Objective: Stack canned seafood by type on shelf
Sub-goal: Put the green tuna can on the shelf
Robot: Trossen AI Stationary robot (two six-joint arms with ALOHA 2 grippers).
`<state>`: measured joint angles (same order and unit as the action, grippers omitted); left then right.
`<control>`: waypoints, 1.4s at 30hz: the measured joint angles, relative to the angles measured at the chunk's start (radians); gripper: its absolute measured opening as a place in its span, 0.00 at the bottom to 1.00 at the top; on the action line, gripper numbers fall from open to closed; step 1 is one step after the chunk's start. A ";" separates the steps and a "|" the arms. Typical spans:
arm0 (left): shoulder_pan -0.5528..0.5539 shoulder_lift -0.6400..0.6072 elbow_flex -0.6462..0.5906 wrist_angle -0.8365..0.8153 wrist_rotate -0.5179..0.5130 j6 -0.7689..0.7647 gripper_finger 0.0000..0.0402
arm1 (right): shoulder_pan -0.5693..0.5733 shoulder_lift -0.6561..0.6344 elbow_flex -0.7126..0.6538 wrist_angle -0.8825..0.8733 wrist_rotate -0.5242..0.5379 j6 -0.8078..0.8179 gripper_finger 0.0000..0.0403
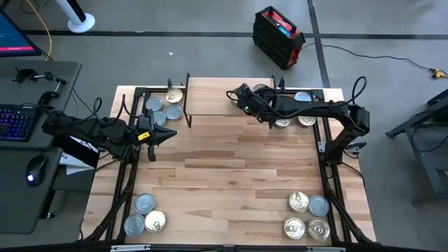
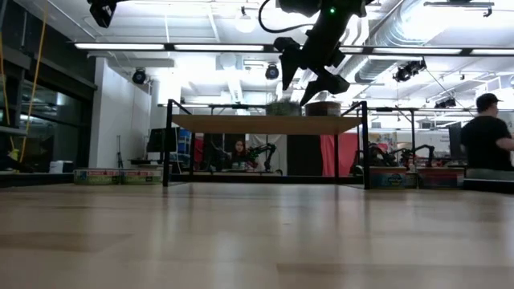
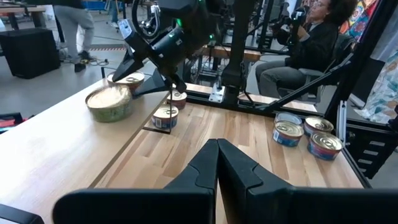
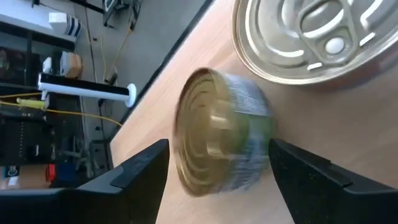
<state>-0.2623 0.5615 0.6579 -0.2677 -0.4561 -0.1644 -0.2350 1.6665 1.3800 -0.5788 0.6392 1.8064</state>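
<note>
Fingers of the right gripper [image 4: 214, 168] stand wide on either side of a green-labelled tin [image 4: 224, 140] on the shelf [image 1: 224, 98], touching neither side, with a second tin [image 4: 311, 37] just beside it. This looks like the grasping step; next the gripper would need to close on the tin. The left gripper [image 1: 155, 137] waits closed at nine o'clock. On the counter [image 1: 224, 175]: four tins at ten o'clock, three at seven, four at five, more under the right arm, uncountable.
</note>
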 joint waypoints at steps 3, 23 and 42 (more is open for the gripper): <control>0.000 0.000 0.000 0.000 0.000 -0.001 0.00 | 0.000 0.000 0.000 -0.011 -0.010 -0.007 0.66; 0.000 0.000 0.000 -0.006 0.000 -0.017 0.00 | 0.057 0.029 0.000 0.088 -0.040 -0.044 0.66; 0.000 0.000 0.000 -0.005 0.000 -0.043 0.00 | 0.010 0.084 -0.001 0.195 0.000 -0.074 0.66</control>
<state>-0.2623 0.5613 0.6575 -0.2729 -0.4561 -0.2073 -0.2252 1.7508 1.3788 -0.3836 0.6388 1.7329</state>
